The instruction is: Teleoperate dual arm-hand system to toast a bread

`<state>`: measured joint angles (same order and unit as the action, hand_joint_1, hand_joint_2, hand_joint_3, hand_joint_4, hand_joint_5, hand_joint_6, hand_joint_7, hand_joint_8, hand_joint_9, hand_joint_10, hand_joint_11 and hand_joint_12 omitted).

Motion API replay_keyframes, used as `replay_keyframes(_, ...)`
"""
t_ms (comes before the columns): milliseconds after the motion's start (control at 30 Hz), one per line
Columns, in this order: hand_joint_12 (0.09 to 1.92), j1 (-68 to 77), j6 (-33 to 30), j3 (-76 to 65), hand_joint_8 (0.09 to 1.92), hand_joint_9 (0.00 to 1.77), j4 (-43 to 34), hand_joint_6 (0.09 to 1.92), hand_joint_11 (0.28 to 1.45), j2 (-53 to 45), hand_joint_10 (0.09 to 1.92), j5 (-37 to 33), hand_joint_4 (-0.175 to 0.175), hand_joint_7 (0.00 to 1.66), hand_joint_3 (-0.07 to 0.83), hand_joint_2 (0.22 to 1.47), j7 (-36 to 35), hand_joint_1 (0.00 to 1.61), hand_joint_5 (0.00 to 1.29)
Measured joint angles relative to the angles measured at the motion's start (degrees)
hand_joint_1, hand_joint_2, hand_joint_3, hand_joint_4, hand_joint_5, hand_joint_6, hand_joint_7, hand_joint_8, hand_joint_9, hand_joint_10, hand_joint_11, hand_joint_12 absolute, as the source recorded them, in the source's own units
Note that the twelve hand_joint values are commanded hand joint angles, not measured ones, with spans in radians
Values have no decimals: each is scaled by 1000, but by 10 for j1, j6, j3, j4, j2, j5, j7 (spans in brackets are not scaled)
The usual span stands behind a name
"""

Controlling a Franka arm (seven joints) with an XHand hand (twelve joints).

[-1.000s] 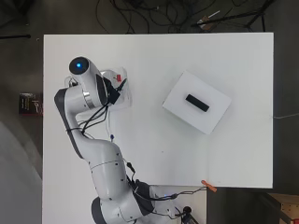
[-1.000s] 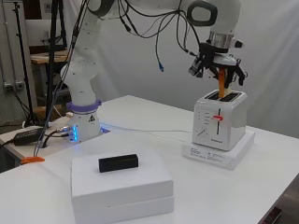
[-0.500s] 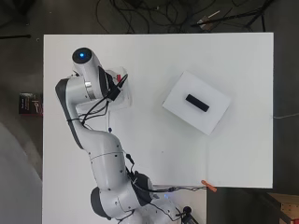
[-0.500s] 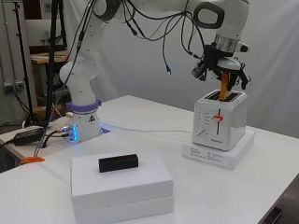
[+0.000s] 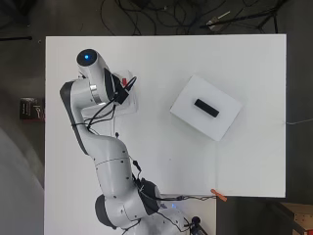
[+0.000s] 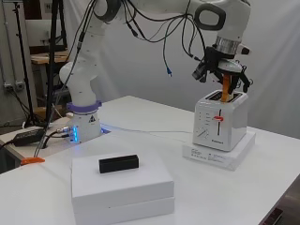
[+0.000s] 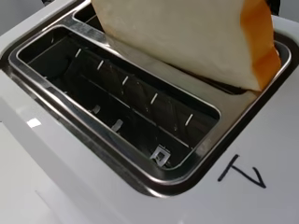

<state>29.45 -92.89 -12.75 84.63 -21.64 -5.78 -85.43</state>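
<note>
My robot hand [image 6: 224, 75] is pinching the bread slice [image 6: 226, 88] from above – its lower edge is already inside one slot of the white toaster [image 6: 219, 123]. The other slot [image 7: 117, 112] is empty – toaster sits on a white slab [image 6: 220, 152] on the counter [image 6: 262, 187]

There is one white toaster [image 6: 219, 125] with two slots on top, and one slice of bread [image 7: 196, 37] at them. One flat white box [image 6: 121, 186] lies on the one white table [image 5: 161, 161], with one small black block [image 6: 119, 163] on it. One orange clip [image 5: 218, 196] sits at the table's edge.
</note>
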Motion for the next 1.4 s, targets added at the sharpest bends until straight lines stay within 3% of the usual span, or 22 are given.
replay_keyframes(300, 563, -12, 28, 13, 87, 1486, -45, 1335, 684, -27, 87, -10, 175, 1377, 0, 1243, -13, 897, 743)
replay_keyframes(433, 577, -12, 12, 17, 87, 1503, -28, 1319, 697, -15, 87, 7, 175, 1393, -1, 1237, -10, 903, 754)
replay_keyframes(667, 769, -15, 16, 23, 87, 1516, -30, 1342, 657, -18, 87, 10, 175, 1396, 1, 1246, -11, 895, 738)
replay_keyframes(1000, 674, -18, 20, 27, 87, 1508, -31, 1328, 658, -20, 87, 7, 175, 1393, 0, 1240, 12, 901, 749)
replay_keyframes(1033, 531, -18, 17, 28, 87, 1383, -25, 964, 637, -18, 87, 8, 117, 1251, -1, 1237, 14, 695, 670)
replay_keyframes(1067, 337, -19, 15, 28, 87, 989, -20, 559, 544, -16, 87, 8, 30, 820, -22, 1077, 14, 442, 416)
replay_keyframes(1100, 188, -20, 15, 28, 87, 628, -20, 292, 462, -17, 87, 6, -31, 456, -25, 933, 14, 274, 225)
replay_keyframes(1133, 97, -22, 21, 30, 87, 427, -27, 144, 407, -22, 87, 4, -61, 244, -13, 896, 16, 190, 113)
replay_keyframes(1200, 87, -25, 53, 34, 87, 320, -57, 87, 374, -39, 87, 4, -53, 168, 4, 998, 34, 99, 143)
replay_keyframes(1300, 87, -29, 106, 33, 87, 332, -107, 87, 380, -50, 87, -11, -38, 204, 7, 1085, 57, 23, 254)
replay_keyframes(1400, 87, -34, 97, 34, 87, 359, -115, 87, 385, -30, 87, -12, -31, 250, 4, 1110, 85, 9, 310)
